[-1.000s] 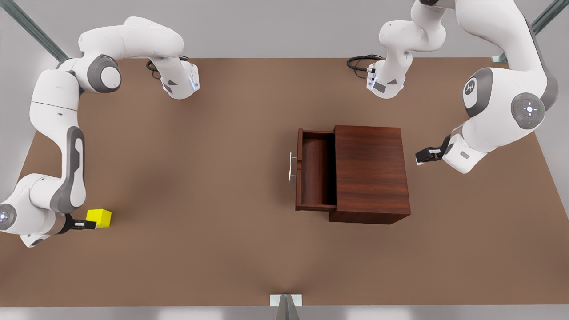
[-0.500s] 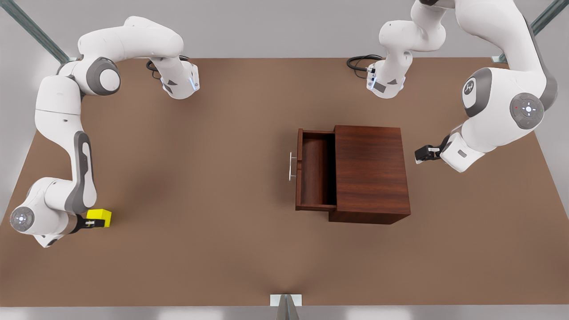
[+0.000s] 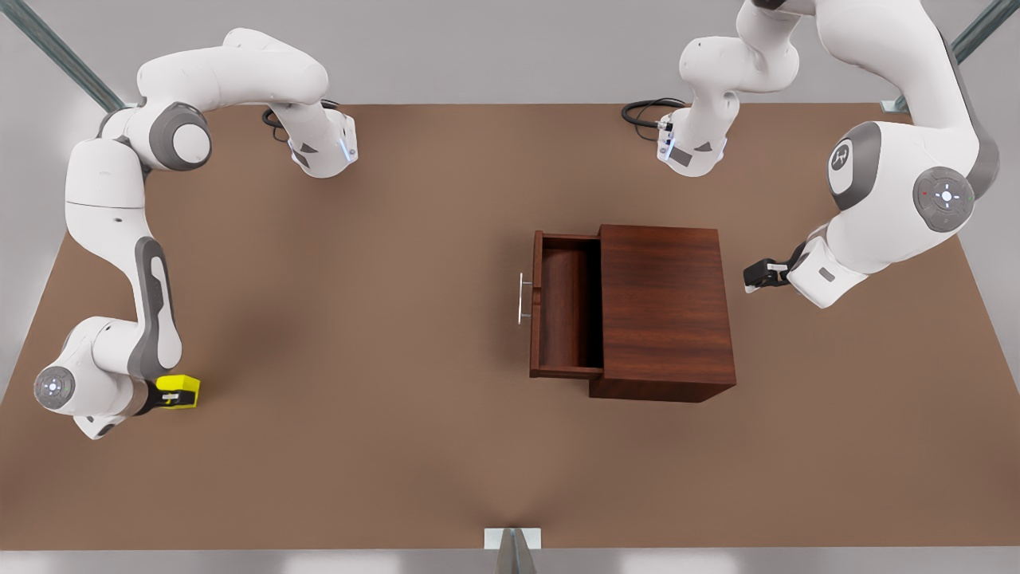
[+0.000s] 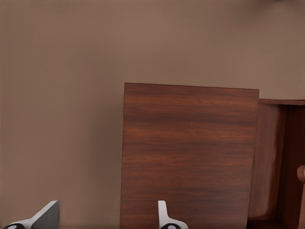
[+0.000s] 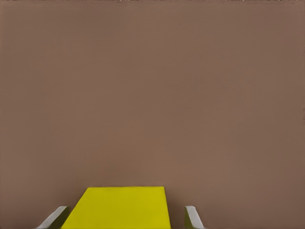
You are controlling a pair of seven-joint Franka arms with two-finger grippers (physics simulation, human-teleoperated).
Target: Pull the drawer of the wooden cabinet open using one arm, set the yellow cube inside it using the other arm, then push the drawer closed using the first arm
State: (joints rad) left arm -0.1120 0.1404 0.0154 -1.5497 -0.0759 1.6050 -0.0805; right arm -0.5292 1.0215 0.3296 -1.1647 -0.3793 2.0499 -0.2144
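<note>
Straddling the yellow cube (image 3: 182,390) near the table's (image 3: 382,446) front-view left edge with right gripper (image 3: 169,394) fingers apart ready to clamp, left gripper (image 3: 757,275) parked spread behind the wooden cabinet (image 3: 665,311), drawer (image 3: 562,311) open

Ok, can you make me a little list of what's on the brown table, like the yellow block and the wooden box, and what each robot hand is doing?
small bright yellow cube: on the table, at the front view's left, between the right gripper's fingers
right gripper: around the cube; fingers flank it with gaps showing
dark reddish-brown wooden cabinet: at the table's middle
shallow wooden drawer: pulled open, nothing inside
slim silver bar handle: on the drawer's front, untouched
left gripper: open, waiting beside the cabinet, at the front view's right
brown table: holds everything
</note>
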